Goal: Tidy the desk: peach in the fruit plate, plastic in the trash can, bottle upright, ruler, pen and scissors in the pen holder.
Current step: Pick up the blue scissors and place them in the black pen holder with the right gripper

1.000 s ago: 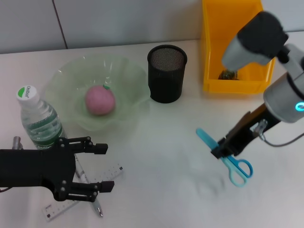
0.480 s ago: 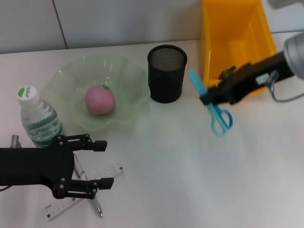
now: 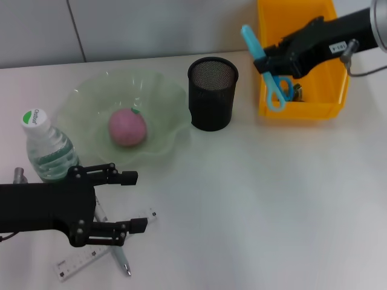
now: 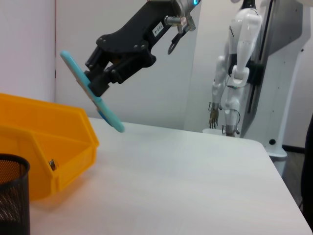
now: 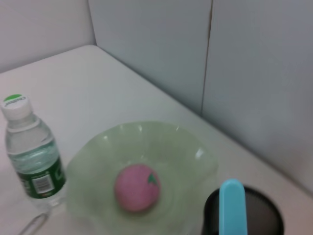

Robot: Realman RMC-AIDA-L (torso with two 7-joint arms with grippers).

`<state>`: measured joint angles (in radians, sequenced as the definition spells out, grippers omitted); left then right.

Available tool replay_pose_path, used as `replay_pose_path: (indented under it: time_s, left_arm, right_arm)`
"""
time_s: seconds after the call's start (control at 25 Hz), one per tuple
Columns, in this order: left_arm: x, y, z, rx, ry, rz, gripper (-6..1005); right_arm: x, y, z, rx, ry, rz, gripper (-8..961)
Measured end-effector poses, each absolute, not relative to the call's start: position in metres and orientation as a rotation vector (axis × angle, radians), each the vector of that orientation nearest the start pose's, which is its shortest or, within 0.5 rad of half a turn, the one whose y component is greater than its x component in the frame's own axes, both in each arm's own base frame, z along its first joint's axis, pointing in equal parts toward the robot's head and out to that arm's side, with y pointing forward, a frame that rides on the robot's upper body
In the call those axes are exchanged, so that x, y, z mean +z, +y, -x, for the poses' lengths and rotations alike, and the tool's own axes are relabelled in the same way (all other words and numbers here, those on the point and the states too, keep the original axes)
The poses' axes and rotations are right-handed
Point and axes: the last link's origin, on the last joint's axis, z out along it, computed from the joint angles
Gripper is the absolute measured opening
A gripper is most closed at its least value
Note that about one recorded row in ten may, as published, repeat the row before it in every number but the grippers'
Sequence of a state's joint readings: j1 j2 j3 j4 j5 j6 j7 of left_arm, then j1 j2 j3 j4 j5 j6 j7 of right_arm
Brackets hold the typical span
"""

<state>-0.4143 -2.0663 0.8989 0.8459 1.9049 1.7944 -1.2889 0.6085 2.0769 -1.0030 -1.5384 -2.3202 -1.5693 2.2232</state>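
My right gripper [image 3: 270,61] is shut on the blue scissors [image 3: 251,41], which hang in the air with the blades up, just right of the black mesh pen holder [image 3: 211,93], above the left side of the orange trash can [image 3: 299,36]. In the left wrist view the same scissors [image 4: 88,90] hang over the trash can [image 4: 44,142]. The pink peach [image 3: 127,127] lies in the green fruit plate [image 3: 81,96]. To its left the bottle [image 3: 45,151] stands upright. My left gripper [image 3: 134,201] is open low over the white ruler [image 3: 75,263] and the pen [image 3: 123,263].
A small dark crumpled item [image 3: 298,92] lies inside the trash can. The desk [image 3: 242,211] stretches bare in front of the pen holder. Another white robot [image 4: 234,73] stands beyond the desk's far edge.
My right gripper has carried the scissors up and back, from low over the desk's right side to beside the pen holder's rim. The left gripper barely shifted.
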Motion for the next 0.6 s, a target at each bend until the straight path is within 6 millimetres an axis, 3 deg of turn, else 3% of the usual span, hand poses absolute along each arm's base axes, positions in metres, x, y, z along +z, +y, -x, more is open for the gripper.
replay_pose_path:
  time_s: [0.6]
  left_arm:
    - [0.013,0.292,0.247,-0.763,-0.234,2.91,828]
  right_arm:
    - [0.073,0.396,-0.123,-0.237,-0.106,2.382,210]
